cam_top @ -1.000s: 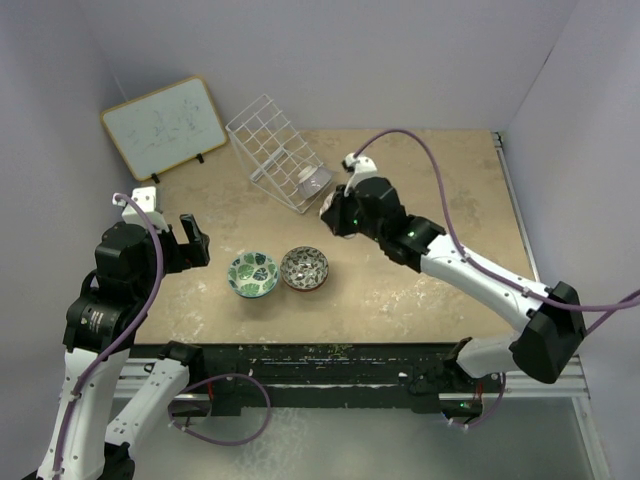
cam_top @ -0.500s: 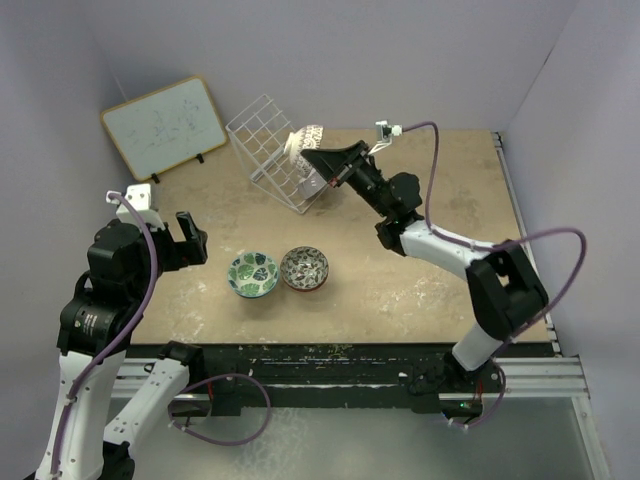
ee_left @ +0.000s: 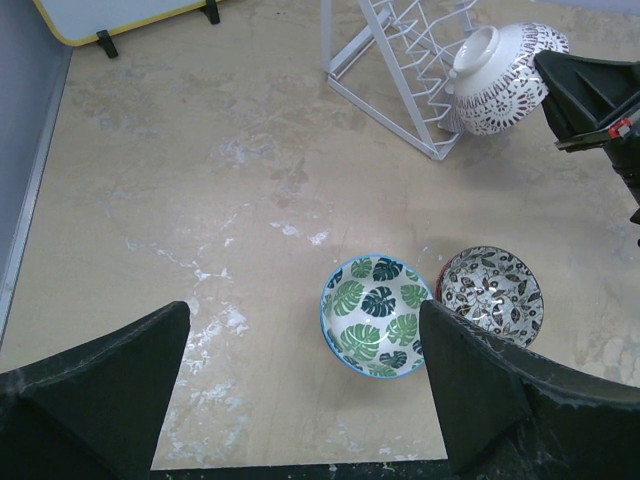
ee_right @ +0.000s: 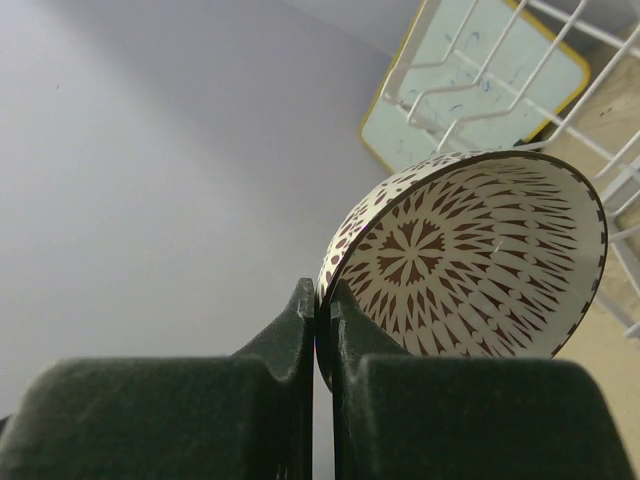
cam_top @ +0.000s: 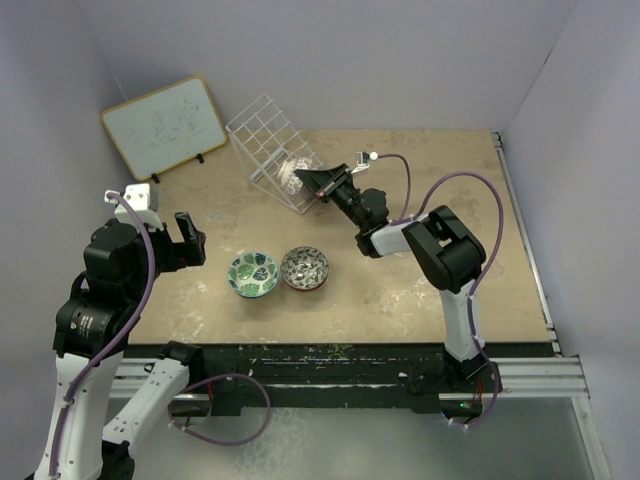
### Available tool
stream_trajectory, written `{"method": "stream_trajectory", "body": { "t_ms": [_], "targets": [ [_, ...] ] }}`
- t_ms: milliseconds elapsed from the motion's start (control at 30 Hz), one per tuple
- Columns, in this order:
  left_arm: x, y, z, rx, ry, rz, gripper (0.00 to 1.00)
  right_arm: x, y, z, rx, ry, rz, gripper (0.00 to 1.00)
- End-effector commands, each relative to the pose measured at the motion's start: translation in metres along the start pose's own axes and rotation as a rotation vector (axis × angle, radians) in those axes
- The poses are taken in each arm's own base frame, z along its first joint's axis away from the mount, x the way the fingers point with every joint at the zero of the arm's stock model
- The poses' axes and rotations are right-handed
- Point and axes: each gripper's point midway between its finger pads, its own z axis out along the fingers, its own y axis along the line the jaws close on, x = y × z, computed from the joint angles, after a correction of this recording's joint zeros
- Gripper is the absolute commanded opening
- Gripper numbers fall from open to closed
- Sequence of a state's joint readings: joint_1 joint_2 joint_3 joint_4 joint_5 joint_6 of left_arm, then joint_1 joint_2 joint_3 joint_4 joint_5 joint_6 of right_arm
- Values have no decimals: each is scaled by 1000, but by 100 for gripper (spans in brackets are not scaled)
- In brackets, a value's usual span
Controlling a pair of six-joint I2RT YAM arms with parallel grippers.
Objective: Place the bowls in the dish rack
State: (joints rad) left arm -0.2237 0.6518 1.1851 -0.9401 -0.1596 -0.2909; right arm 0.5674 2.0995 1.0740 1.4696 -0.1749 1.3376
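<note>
The white wire dish rack stands at the back of the table. My right gripper is shut on the rim of a brown-patterned white bowl and holds it on its side against the rack's lower right end. In the right wrist view the fingers pinch the rim of that bowl. A green leaf bowl and a grey-brown bowl sit side by side, touching, on the table. My left gripper is open and empty, left of the green bowl.
A wood-framed whiteboard leans at the back left, beside the rack. Purple walls close in the left, back and right. The table's front edge runs just below the two bowls. The left wrist view shows the rack and the held bowl.
My right arm lifted the brown-patterned white bowl up over the rack, then brought it down against the rack's lower right end. The left arm has barely moved.
</note>
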Motion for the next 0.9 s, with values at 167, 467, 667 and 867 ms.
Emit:
{"method": "stream_trajectory", "body": {
  "t_ms": [167,467,667,867],
  "targets": [
    [-14,-2,-9,15,-39,21,99,-63,139,-4,-546,-228,-18,0],
    [-12,-2,-10,18,-36,21,99,-66,114,4,-515,-239,38,0],
    [-10,0,-12,13,-33,20,99,-69,108,9,-518,-252,57,0],
    [-10,0,-14,13,-33,19,99,-73,100,11,-505,-275,61,0]
  ]
}}
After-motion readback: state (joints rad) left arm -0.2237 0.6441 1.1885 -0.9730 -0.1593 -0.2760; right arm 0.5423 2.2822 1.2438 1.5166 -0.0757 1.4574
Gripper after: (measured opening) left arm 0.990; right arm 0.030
